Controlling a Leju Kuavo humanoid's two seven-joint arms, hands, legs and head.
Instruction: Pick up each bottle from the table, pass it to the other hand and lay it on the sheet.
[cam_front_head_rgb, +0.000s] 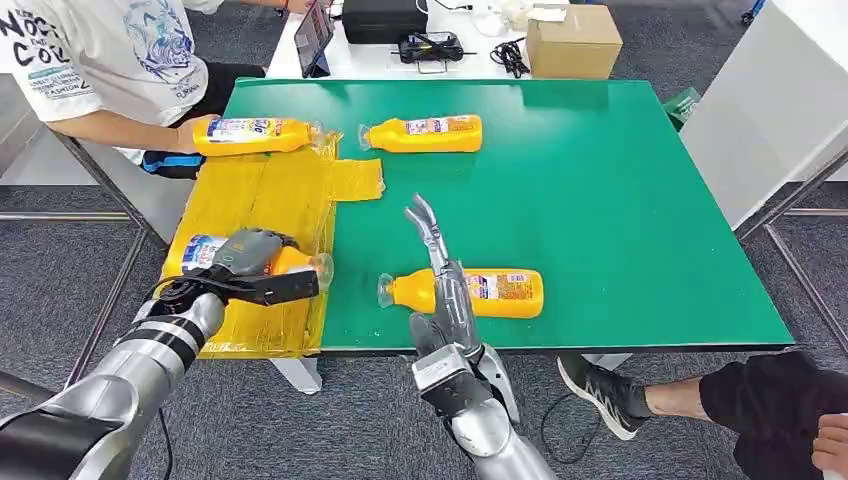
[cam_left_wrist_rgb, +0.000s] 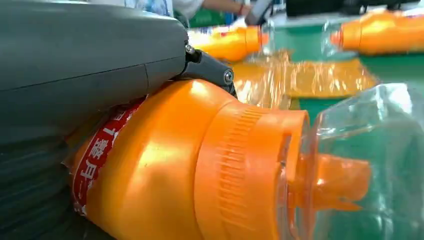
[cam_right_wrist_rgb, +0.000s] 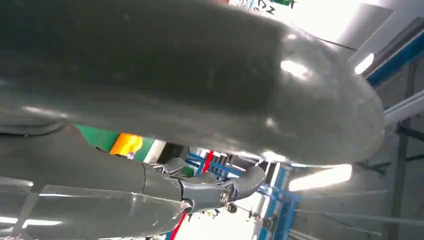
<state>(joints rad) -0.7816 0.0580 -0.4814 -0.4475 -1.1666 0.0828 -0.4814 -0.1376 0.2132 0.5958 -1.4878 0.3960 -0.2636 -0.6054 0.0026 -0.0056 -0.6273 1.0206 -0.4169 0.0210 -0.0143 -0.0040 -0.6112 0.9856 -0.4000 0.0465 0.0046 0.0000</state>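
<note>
Left hand grips an orange bottle lying over the near end of the yellow sheet, clear cap pointing toward the right hand. Right hand holds nothing, fingers extended and apart, raised over the green table. A second bottle lies on the table just behind and beside it. Beyond the left hand, a third bottle rests at the sheet's far end, a person's hand on it; a fourth bottle lies just off the sheet.
</note>
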